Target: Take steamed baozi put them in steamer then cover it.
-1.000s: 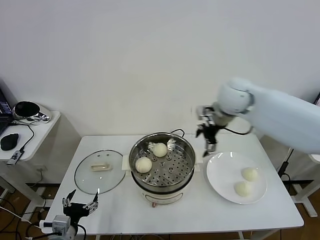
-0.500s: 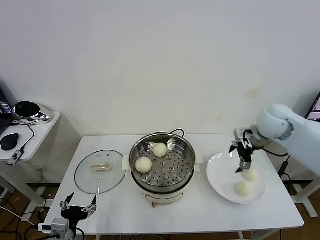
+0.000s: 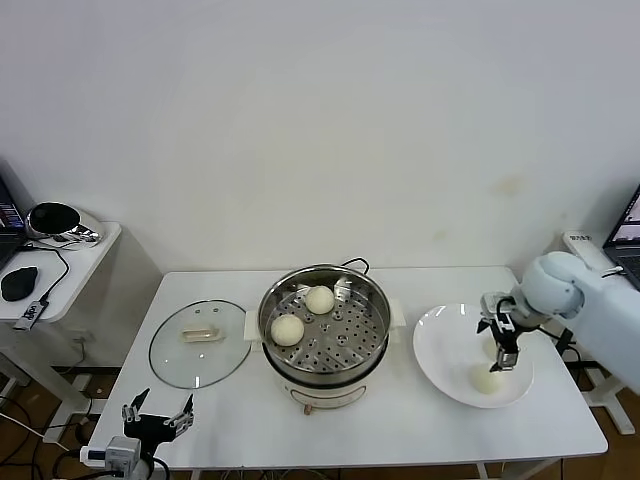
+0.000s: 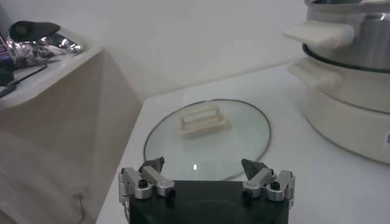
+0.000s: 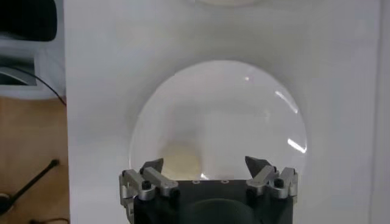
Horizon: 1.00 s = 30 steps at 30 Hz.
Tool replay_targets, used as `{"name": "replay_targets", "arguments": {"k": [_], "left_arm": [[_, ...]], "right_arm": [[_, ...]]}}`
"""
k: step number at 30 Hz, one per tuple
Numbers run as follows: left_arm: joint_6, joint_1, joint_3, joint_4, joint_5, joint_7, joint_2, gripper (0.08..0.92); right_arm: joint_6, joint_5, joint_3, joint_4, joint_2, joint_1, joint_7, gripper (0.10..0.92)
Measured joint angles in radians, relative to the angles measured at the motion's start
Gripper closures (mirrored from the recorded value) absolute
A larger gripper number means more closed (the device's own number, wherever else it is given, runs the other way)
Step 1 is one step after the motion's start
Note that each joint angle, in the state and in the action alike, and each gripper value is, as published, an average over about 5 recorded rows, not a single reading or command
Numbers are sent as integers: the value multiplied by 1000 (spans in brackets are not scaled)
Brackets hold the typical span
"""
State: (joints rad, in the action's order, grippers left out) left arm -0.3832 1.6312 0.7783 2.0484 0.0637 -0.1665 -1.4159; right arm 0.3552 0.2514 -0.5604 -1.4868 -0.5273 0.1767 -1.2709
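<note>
Head view, left to right: the left gripper (image 3: 158, 410) is parked at the near left edge of the white surface (image 3: 240, 415), its fingers (image 3: 134, 400) spread open and holding nothing. Just beyond those fingers lies the cover (image 3: 200, 342), flat on the surface with its cream handle up; the left wrist view shows the same cover (image 4: 208, 138) ahead of the open fingers (image 4: 152, 165), apart from them. Beside the cover stands the steamer (image 3: 325, 325), uncovered, with two steamed baozi (image 3: 287, 329) resting apart on its perforated tray. To the right of the steamer is a white plate (image 3: 445, 350). The right gripper (image 3: 503, 342) hangs over the right side of this plate, fingers open and pointing down. One bun (image 3: 488, 379) sits on the plate just nearer than the fingers; another is largely hidden behind the gripper. In the right wrist view, the open fingers (image 5: 258, 166) frame the plate (image 5: 219, 115), and a bun (image 5: 180, 159) lies beside one fingertip, between the pair.
</note>
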Motion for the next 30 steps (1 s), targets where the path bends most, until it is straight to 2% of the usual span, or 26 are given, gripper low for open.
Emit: {"name": "replay_targets", "arguments": {"k": [30], "left_arm": [[0,-1,0,-25,9,1,-9,177]], "right_arm": [[-46,107,84,144,-85,137,33,203]]}}
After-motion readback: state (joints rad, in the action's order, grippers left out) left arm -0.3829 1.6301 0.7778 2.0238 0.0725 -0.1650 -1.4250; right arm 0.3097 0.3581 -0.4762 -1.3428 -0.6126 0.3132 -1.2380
